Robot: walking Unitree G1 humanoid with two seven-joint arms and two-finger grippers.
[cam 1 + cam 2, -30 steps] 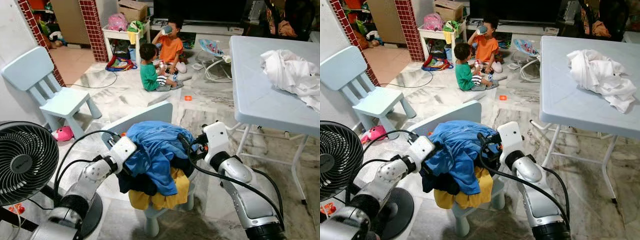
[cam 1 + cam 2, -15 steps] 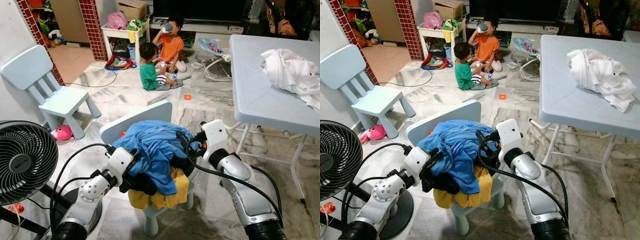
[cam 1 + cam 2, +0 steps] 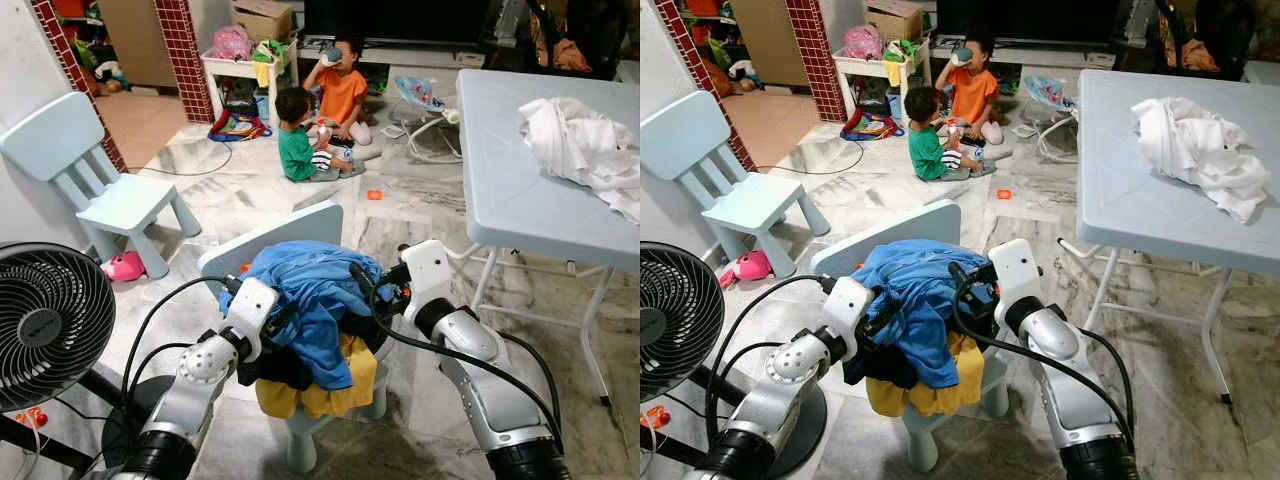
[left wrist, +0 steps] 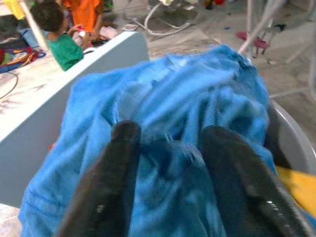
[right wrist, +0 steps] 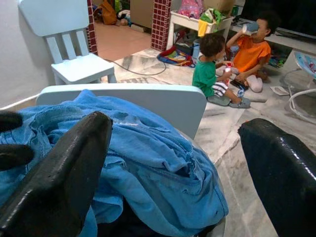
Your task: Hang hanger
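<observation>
Marble-floor living room: we bracket the blue garment (image 3: 310, 290) heaped on a small chair (image 3: 270, 232), left gripper (image 4: 170, 163) partly open and right gripper (image 5: 173, 163) spread wide for grabbing, no hanger visible.

Even, soft daylight fills the room, bright enough that colours read clearly, with no hard shadows; only faint shade lies under the white table (image 3: 520, 190) at the right and beneath the near chair (image 3: 300, 225). The marble floor (image 3: 250, 190) gives a mild sheen further off. Both head views are sharp, with slight bending of lines toward the edges. In the left wrist view the black fingers (image 4: 118, 163) are out of focus and the blue cloth (image 4: 197, 103) is softly blurred; the right wrist view's near fingers (image 5: 64, 168) blur too.
</observation>
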